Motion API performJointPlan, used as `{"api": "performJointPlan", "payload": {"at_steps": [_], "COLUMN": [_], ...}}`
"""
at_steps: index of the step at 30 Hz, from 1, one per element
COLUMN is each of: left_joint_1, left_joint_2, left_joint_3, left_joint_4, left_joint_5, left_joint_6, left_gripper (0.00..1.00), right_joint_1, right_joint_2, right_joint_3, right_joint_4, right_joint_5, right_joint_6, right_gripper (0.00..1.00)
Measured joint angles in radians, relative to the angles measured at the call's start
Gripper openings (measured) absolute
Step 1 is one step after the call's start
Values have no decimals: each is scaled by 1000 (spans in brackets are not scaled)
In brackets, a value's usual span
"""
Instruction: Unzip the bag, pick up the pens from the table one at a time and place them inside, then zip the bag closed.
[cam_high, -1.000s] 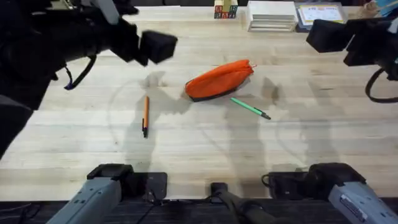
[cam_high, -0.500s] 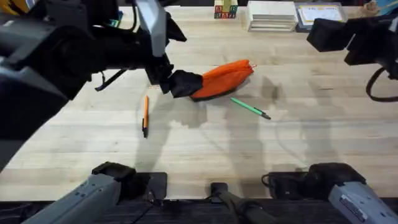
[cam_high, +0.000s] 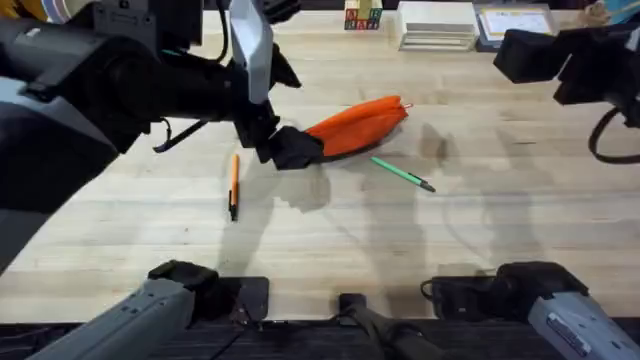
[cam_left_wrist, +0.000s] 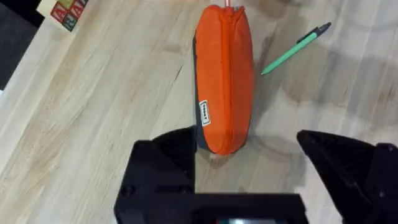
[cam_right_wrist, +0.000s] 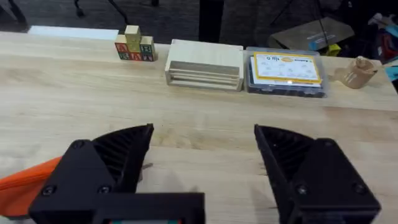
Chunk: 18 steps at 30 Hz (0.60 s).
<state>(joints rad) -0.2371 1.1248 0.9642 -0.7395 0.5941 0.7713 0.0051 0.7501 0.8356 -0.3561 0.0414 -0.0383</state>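
Pencil pouch (cam_high: 358, 126), zipped, lies mid-bench (cam_high: 330, 240). My left tool (cam_left_wrist: 249, 155), jaws spread, has swung down toward its near end within the last second; it is still too high to begin unzipping. My right tool (cam_right_wrist: 202, 171) hangs spread, well apart.

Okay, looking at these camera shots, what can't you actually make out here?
- Near end of the orange pouch: covered in the overhead view by the left gripper.
- Zipper pull: too small and cut off at the edge in the left wrist view.
- Label on the pouch: print too small in the left wrist view.
- Right gripper: open, but dark and blurred in the overhead view.
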Motion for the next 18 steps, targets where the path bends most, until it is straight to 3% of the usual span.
{"api": "performJointPlan", "payload": {"at_steps": [3, 18], "left_joint_1": [0, 0], "left_joint_2": [1, 301], "left_joint_3": [0, 0], "left_joint_4": [-11, 25], "left_joint_5": [-16, -26], "left_joint_6": [0, 0], "left_gripper": [993, 994], "right_joint_1": [0, 0], "right_joint_2": [0, 0], "right_joint_3": [0, 0], "right_joint_4": [0, 0], "right_joint_5": [0, 0], "right_joint_6": [0, 0], "right_gripper": [997, 998]}}
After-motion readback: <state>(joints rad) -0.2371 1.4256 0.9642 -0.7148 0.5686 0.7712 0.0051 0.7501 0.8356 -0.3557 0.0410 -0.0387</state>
